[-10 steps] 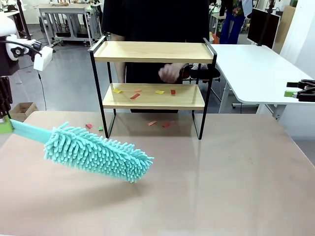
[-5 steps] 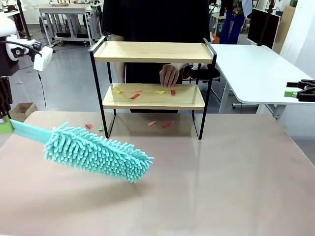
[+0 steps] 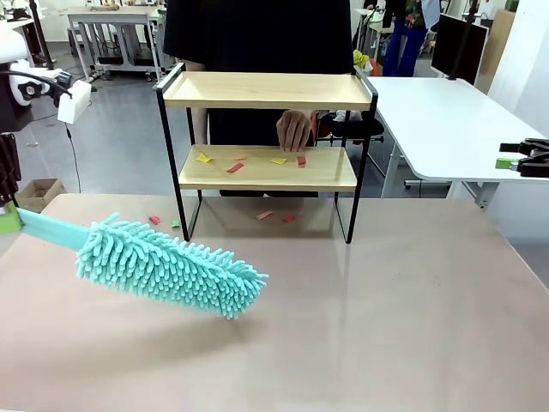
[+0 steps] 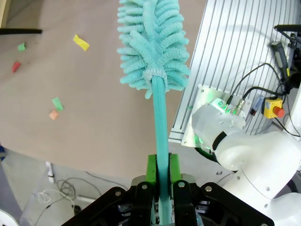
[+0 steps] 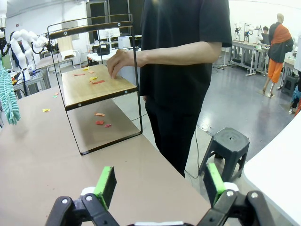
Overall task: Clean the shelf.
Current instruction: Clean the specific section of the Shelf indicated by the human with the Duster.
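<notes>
The shelf (image 3: 266, 91) stands at the table's far side, a black-framed rack with two light wooden boards. Small coloured paper scraps (image 3: 234, 168) lie on its lower board. A person's hand (image 3: 294, 130) rests at the back edge of that board. My left gripper (image 3: 9, 219) at the far left is shut on the handle of a teal fluffy duster (image 3: 171, 268), whose head hangs low over the table. The left wrist view shows the handle (image 4: 161, 127) clamped between the green pads. My right gripper (image 3: 515, 160) stands open at the far right, and also open in its own view (image 5: 160, 181).
More scraps (image 3: 266, 215) lie on the brown table under and left of the shelf. A white desk (image 3: 446, 120) stands at the back right. A black stool (image 5: 228, 141) is on the floor beside the person. The table's near half is bare.
The person's hand has come down to the back edge of the lower board and stays there, and the person's body has shifted slightly left. Both arms and the duster have not moved.
</notes>
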Controlling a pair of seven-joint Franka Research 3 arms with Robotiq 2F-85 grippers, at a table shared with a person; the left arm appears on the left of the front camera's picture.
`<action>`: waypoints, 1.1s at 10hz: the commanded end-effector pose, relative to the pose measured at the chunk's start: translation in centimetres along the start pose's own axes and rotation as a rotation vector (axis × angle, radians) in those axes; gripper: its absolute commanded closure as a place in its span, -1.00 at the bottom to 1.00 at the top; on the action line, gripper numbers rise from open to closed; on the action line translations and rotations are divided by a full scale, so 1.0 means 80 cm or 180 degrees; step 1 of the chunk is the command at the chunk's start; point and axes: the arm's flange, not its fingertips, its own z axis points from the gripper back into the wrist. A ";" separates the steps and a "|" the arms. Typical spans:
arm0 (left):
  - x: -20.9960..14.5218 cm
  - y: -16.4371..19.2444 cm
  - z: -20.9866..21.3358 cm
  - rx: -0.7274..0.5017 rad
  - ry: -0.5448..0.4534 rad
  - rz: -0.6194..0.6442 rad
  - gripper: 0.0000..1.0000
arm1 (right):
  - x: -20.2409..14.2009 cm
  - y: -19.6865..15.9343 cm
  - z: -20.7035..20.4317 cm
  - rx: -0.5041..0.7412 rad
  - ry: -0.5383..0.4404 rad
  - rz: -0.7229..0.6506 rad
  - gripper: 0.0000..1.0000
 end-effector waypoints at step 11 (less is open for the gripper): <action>0.032 0.006 -0.027 -0.0126 -0.0492 0.0051 0.74 | 0.004 0.000 -0.002 0.0002 -0.0005 0.0014 -1.00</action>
